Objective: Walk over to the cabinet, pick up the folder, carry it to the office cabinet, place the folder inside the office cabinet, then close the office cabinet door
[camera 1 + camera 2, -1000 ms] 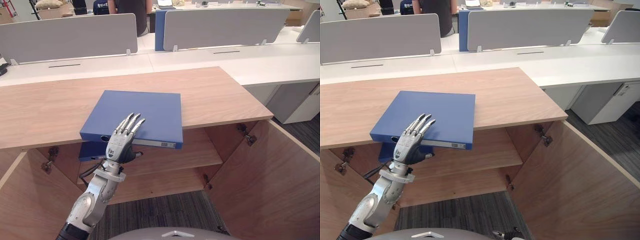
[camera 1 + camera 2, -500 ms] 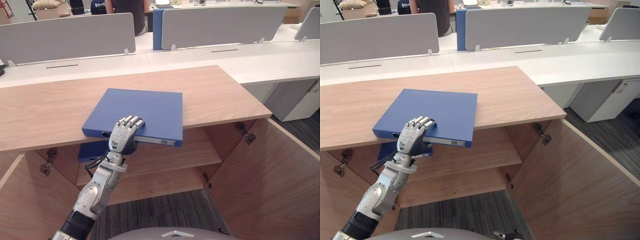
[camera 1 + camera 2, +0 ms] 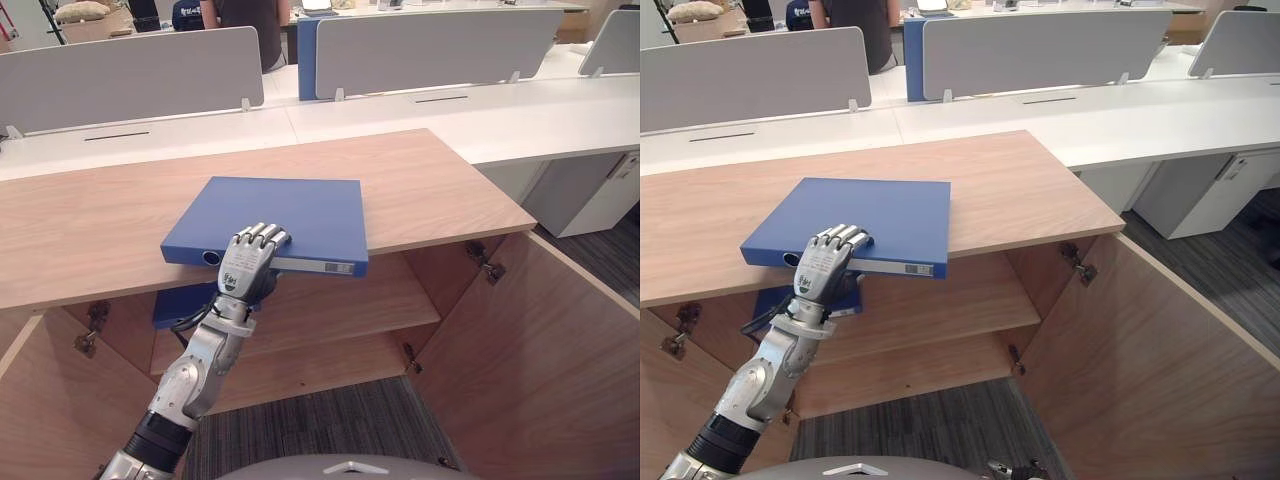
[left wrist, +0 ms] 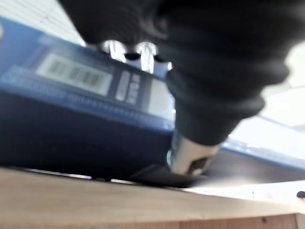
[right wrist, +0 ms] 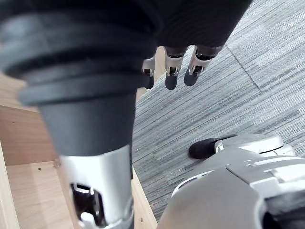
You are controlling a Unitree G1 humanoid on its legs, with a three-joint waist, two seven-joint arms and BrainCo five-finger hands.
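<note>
left eye view: the left hand [image 3: 247, 268] grips the front edge of the flat blue folder [image 3: 300, 210], which lies overhanging the light wooden worktop [image 3: 90, 230]. right wrist view: the right hand [image 5: 170, 76] hangs relaxed over grey carpet [image 5: 248, 95]. this looks like the pickup step; next, lift the folder clear and level.

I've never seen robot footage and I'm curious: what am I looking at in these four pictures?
This is a humanoid robot with metal hands. Two pictures come from cameras in its head, looking down at the work. The other two come from cameras on its wrists, very close up. The left hand has its fingers curled over the front edge of a blue folder. The folder lies on top of a wooden cabinet and slightly overhangs it. The cabinet's doors stand open. The right hand hangs relaxed above grey carpet, holding nothing.
</note>
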